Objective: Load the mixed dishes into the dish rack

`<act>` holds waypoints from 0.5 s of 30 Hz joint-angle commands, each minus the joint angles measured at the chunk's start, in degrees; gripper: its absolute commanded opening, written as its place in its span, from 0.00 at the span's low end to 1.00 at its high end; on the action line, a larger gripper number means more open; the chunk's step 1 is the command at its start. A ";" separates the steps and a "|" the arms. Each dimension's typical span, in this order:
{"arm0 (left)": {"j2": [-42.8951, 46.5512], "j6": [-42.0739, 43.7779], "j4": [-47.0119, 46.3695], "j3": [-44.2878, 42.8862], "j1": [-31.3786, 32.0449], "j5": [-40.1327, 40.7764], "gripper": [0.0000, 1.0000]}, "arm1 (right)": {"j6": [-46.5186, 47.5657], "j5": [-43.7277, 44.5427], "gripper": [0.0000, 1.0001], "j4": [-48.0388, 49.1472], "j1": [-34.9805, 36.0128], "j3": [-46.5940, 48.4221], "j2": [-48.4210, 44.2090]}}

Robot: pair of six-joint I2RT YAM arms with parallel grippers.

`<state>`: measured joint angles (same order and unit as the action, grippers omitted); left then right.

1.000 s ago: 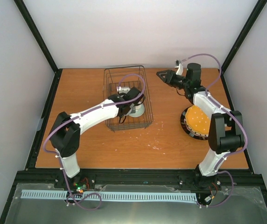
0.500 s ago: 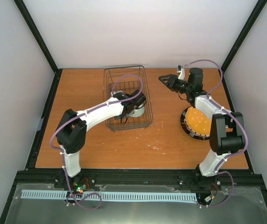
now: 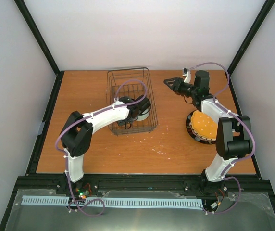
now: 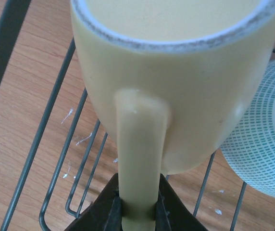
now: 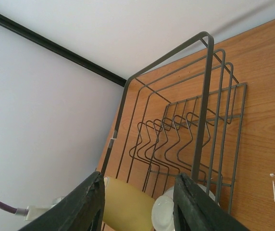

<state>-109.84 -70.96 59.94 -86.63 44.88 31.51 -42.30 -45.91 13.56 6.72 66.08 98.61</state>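
Observation:
My left gripper [image 3: 137, 109] reaches into the dark wire dish rack [image 3: 128, 71]. In the left wrist view it [image 4: 137, 208] is shut on the handle of the cream-yellow mug [image 4: 185, 96], held over the rack's floor wires [image 4: 44, 115]. The pale blue-green bowl [image 4: 265, 154] lies just right of the mug, inside the rack [image 3: 143, 114]. My right gripper [image 3: 168, 81] is open and empty, in the air right of the rack; its view [image 5: 138, 180] shows the rack [image 5: 203, 96], mug [image 5: 128, 207] and bowl [image 5: 165, 211]. The orange-yellow dotted plate [image 3: 206, 123] tops a stack with a black rim [image 3: 196, 136]; the other plates are hidden.
The plate stack sits on the table under the right arm's forearm. Upright zigzag dividers [image 5: 176, 139] fill the rack's far half. White walls and a black frame [image 3: 41, 43] bound the table on three sides.
My left gripper has moved the mug a little nearer inside the rack, beside the bowl. My right gripper has shifted slightly right and down.

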 commanded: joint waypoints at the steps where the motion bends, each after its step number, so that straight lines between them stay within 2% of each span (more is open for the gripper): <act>1: -0.20 -0.40 -0.66 -0.19 0.74 0.06 0.01 | 0.53 -0.41 0.39 0.80 -0.63 -0.79 -0.91; 8: -0.79 -0.15 -0.86 1.70 0.80 -2.93 0.01 | 1.39 -0.20 0.39 0.08 -1.08 -1.30 -1.08; 15: -0.91 0.55 -0.74 2.30 0.76 -6.44 0.10 | 1.54 -0.06 0.40 -0.06 -1.18 -2.09 -1.51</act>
<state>-110.30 -70.96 58.72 -84.88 45.01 29.71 -41.71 -45.89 13.43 6.02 64.77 98.61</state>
